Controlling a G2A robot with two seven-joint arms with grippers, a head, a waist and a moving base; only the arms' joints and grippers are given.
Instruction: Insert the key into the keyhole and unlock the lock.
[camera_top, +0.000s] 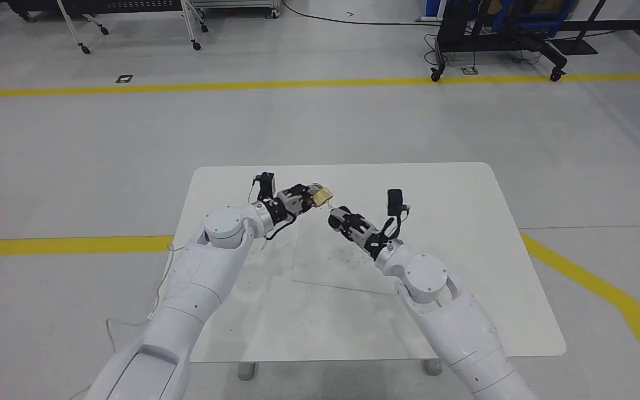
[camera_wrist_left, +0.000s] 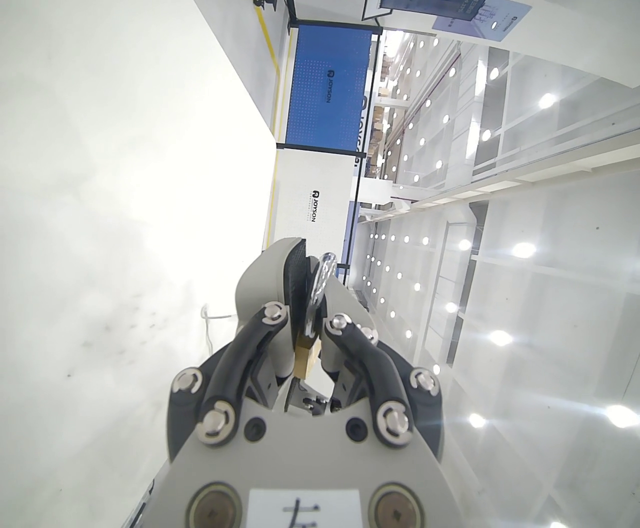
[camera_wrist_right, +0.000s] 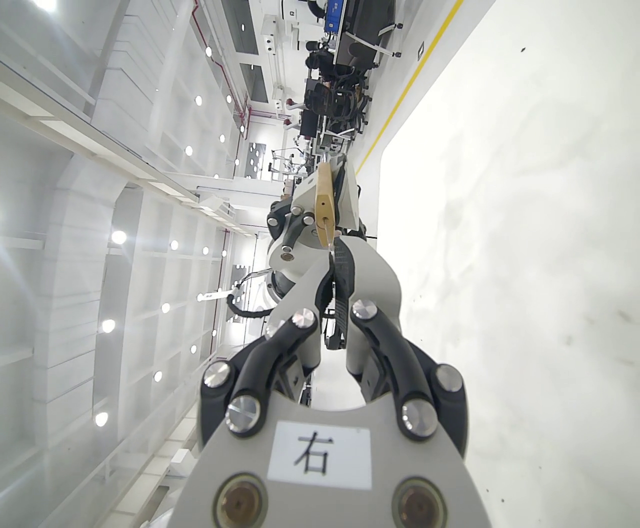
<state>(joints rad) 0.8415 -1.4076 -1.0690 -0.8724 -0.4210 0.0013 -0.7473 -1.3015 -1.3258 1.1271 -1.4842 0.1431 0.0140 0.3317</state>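
Key (camera_wrist_right: 328, 238) mostly hidden in right gripper (camera_wrist_right: 337, 252), seemingly touching lock (camera_wrist_right: 324, 197)

Factory hall, yellow floor lines (camera_top: 300, 86), wheeled racks (camera_top: 492, 38)

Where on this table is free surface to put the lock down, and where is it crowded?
Free: the table between the right arm and its right edge, and the far strip beyond the grippers. Crowded: the middle, where the left gripper holding the lock meets the right gripper with the key.
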